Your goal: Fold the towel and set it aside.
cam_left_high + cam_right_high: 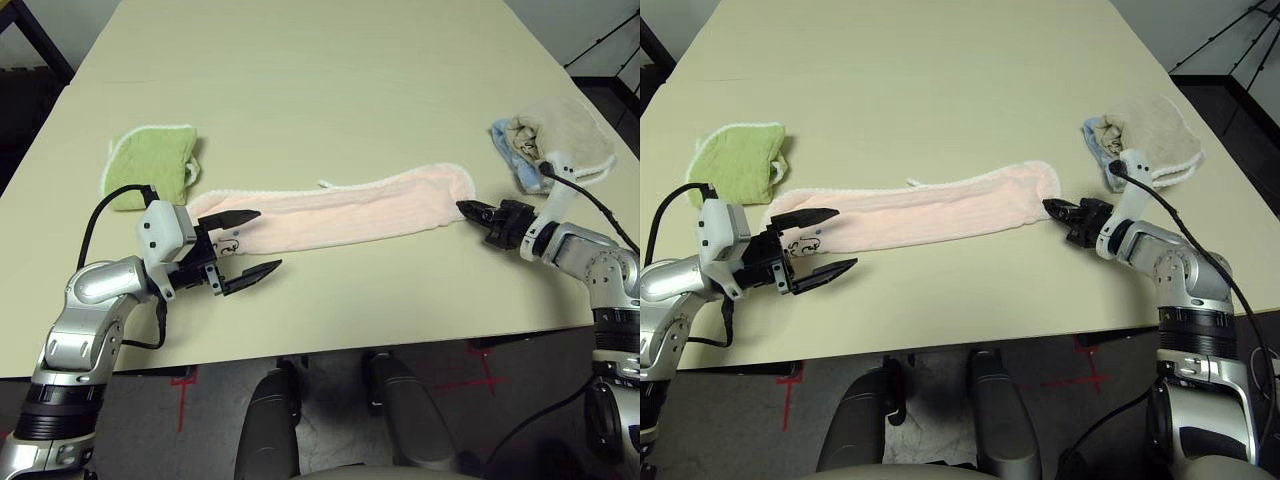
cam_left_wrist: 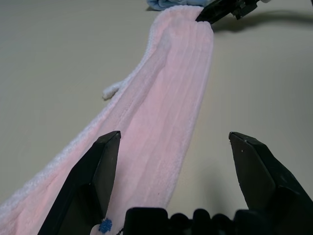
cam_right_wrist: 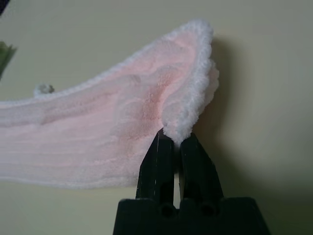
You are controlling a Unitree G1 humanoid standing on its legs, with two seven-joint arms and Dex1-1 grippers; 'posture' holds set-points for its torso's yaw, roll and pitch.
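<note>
You have the towel (image 1: pixel 340 212) stretched out as a long, narrow pink band across the counter (image 1: pixel 320 90), running from your left gripper (image 1: pixel 250 243) to your right gripper (image 1: pixel 466 207). It lies flat for most of its length, with its white stitched edging along the far side and a small tag (image 1: pixel 324 184) sticking out past that edge near the middle.

Your right jaws are clenched on the towel's right end: in the right wrist view the two black fingers (image 3: pixel 159 164) are pressed together with the white-edged corner of the cloth pinched at their tips, and the fabric there is bunched and raised slightly off the counter.

Your left jaws stand wide apart, released, at the towel's left end. One finger sits over the pink cloth near the small dark embroidered mark (image 1: pixel 230 248), the other lies over bare counter just on the near side of the towel. You are holding nothing on that side.

The green cloth (image 1: pixel 150 165) lies beyond your left gripper, close to the towel's left end. The beige-and-blue bundle (image 1: pixel 550 140) sits beyond your right gripper, near the towel's right end.
</note>
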